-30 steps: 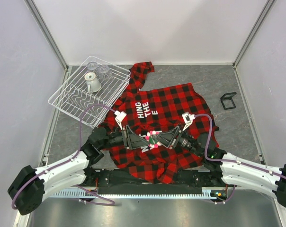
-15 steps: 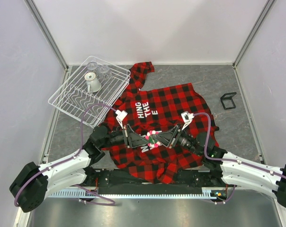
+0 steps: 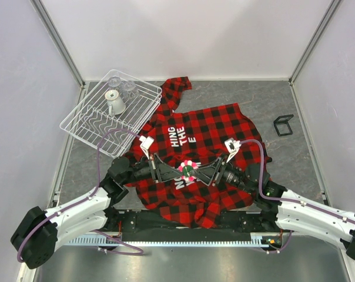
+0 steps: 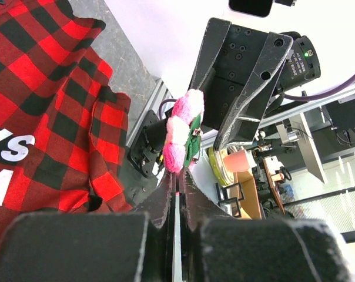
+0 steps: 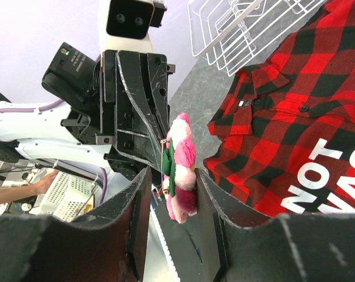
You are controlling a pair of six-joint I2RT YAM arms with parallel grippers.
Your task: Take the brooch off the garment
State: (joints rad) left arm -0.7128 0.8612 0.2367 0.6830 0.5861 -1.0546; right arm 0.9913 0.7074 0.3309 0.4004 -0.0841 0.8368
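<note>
Left fingers (image 4: 166, 202) were clamped shut on the lower edge of the brooch (image 4: 182, 135), holding it up edge-on, clear of the shirt (image 3: 213, 126). No fabric showed on it in either wrist view.

Right fingers (image 5: 139, 194) were parted, one on each side of the brooch. They stood close, with a visible gap on the green side. Couldn't tell whether the pink side touched. They weren't squeezing it.

From the top view, both arms met tip to tip over the middle of the shirt, right over the lower white lettering, with the brooch between the tips. Pink petals were on one face, with green on the other.

Shirt was spread on the desk (image 3: 271, 100), lettering up. One sleeve pointed at the far wall and the near hem was rumpled by the arm bases.

Wire rack (image 3: 95, 126) sat skewed at far left, its right corner at the shirt's edge. A white cup (image 3: 115, 104) lay in it beside clear glasses (image 3: 129, 88).

Small black frame (image 3: 283, 124) sat on the desk at right, well apart from the shirt.
</note>
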